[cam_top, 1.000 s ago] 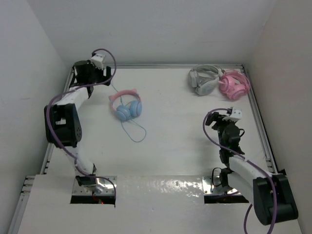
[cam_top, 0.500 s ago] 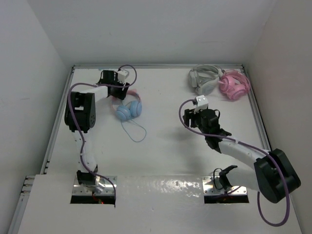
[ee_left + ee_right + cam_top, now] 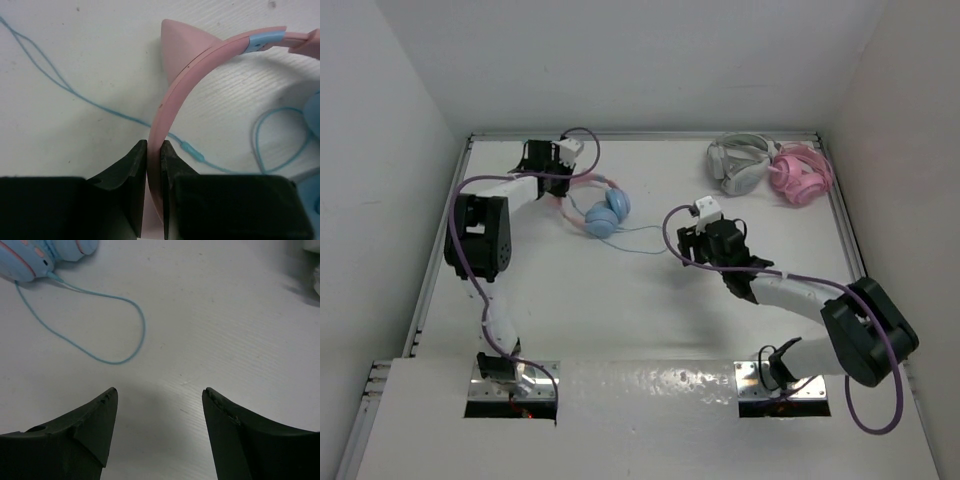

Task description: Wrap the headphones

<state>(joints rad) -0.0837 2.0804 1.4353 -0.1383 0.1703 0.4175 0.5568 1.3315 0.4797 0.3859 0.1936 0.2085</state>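
The headphones (image 3: 607, 213) lie at the back left of the table, light blue ear cups to the right and pink headband (image 3: 200, 65) to the left. My left gripper (image 3: 153, 150) is shut on the headband just below one of its ear-like bumps; in the top view this left gripper (image 3: 560, 182) sits over the band. The thin blue cable (image 3: 640, 240) trails right from the cups toward my right gripper (image 3: 686, 247). In the right wrist view the right gripper (image 3: 159, 392) stands open and holds nothing, a cable loop (image 3: 135, 335) on the table ahead of its tips and the ear cups (image 3: 30, 260) at top left.
Grey-white headphones (image 3: 738, 163) and all-pink headphones (image 3: 801, 175) lie together in the back right corner. A raised metal rim (image 3: 850, 250) borders the table, with white walls close on the left, back and right.
My left gripper has shut on the headband and the headphones have shifted a little right. The cable now stretches rightward. The right arm has swung left toward the cable.
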